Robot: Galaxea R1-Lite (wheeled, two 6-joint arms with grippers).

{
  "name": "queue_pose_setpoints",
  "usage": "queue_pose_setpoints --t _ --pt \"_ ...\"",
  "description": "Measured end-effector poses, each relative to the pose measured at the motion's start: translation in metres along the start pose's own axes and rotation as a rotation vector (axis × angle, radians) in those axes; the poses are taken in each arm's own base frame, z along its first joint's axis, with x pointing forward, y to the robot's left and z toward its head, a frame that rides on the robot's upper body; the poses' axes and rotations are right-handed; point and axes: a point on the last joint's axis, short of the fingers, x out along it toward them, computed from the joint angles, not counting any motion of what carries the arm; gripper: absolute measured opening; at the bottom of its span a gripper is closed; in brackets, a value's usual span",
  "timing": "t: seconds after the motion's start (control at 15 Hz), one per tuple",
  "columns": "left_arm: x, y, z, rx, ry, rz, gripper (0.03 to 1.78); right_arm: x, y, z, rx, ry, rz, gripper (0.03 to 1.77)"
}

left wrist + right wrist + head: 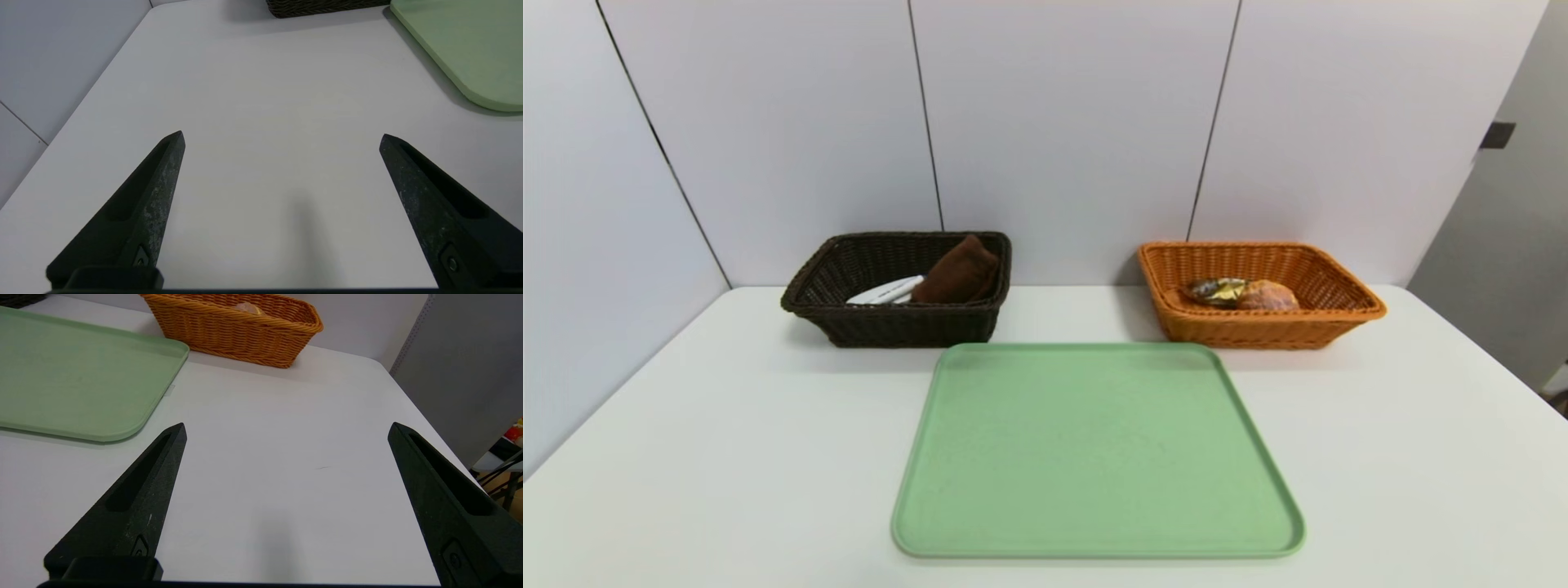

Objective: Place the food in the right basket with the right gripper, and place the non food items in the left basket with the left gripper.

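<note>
Nearest, both the left pincer [282, 136] and the right pincer [286, 426] hover spread, holding nothing, over the worktop [686, 425] short of the bare green tray [1094, 449]. Beyond the tray, sorting looks finished: rolled towel [956, 271] and white case [885, 291] lie in the dark brown basket [898, 322], chocolates [1217, 290] and cream puff [1267, 296] in the orange basket [1258, 327].

Dark brown woven wicker basket [894, 318], desk rear left: holds dark brown rolled towel [957, 272], tilted, beside flat white case [885, 291]. Orange woven wicker basket [1258, 325], rear right: gold-labelled wrapped pack [1215, 290], probably chocolates, touching round golden-pink cream puff [1267, 296].
</note>
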Motion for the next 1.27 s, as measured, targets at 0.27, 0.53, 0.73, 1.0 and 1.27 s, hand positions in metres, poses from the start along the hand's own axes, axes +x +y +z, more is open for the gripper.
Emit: queue_pose_setpoints --t 0.27,0.53,0.73,1.0,1.27 --pt "-0.0035 -0.0001 -0.0023 -0.051 -0.027 0.001 1.69 0.0000 0.0000 -0.0001 -0.001 0.000 0.002 1.70" --pt "-0.0037 0.0000 -0.0023 -0.062 -0.045 0.004 1.69 -0.0001 0.0025 -0.0051 -0.002 0.038 0.074 1.70" --pt "-0.0037 0.0000 -0.0024 -0.064 -0.046 0.005 1.69 -0.0002 0.0023 -0.0063 0.116 0.056 0.054 1.70" --pt "-0.0037 0.0000 -0.0024 -0.064 -0.046 0.005 1.69 -0.0002 0.0023 -0.0064 0.118 0.058 0.052 1.70" --pt "-0.0037 0.0000 -0.0024 -0.064 -0.046 0.005 1.69 -0.0002 0.0023 -0.0059 0.103 0.053 0.054 1.70"
